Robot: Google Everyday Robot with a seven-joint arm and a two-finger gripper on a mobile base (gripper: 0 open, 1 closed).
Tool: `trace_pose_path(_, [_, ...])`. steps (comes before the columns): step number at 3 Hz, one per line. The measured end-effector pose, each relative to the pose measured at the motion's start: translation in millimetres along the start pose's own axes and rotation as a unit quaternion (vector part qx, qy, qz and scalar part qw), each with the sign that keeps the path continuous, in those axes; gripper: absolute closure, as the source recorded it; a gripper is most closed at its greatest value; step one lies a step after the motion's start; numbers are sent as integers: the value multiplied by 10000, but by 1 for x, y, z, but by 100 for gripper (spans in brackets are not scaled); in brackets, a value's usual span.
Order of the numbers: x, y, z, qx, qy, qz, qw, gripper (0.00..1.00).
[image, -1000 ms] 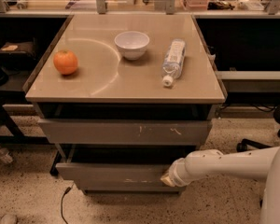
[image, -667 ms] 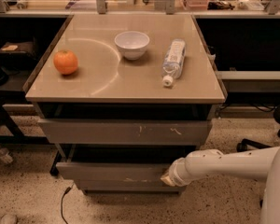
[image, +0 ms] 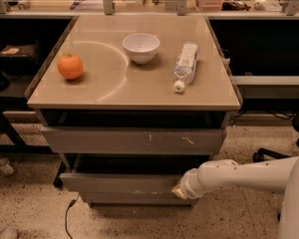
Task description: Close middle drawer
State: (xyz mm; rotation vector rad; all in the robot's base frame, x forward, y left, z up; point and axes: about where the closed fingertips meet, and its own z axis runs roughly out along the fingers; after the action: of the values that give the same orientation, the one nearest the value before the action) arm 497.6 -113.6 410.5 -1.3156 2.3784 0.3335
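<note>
Drawer direction: Your middle drawer [image: 120,183] runs left to right across the cabinet, its long axis level, its flat front facing the camera.
Drawer position: It sits below the taller front with two pale scratches [image: 134,141] and above the narrow bottom front [image: 134,199]. It is pulled out, its front nearer the camera than either of those, with a dark gap showing behind its top edge.
Drawer look: You see a shallow grey front with no handle and a faint pale scuff near the middle of its lower edge. The inside lies in shadow.
Gripper: The gripper [image: 179,191] is at the right part of the drawer's front, low down, touching or almost touching it. You cannot tell whether it is open or closed; it shows only as a pale tip at the end of the white arm [image: 239,176], which reaches in from the right.
Top drawer: Also slightly out, its front forward of the tabletop's [image: 114,91] edge.
On the tabletop: An orange [image: 70,66] at left, a white bowl [image: 141,47] near the back centre, a plastic bottle [image: 186,66] lying on its side at right with its cap toward the camera.
</note>
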Motion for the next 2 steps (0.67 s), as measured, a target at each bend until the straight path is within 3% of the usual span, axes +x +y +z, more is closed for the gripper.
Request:
trace_pose_path(1, [0,0,0,0,0,0,10000,13])
trace_pose_path(2, [0,0,0,-1,0,0,10000,0])
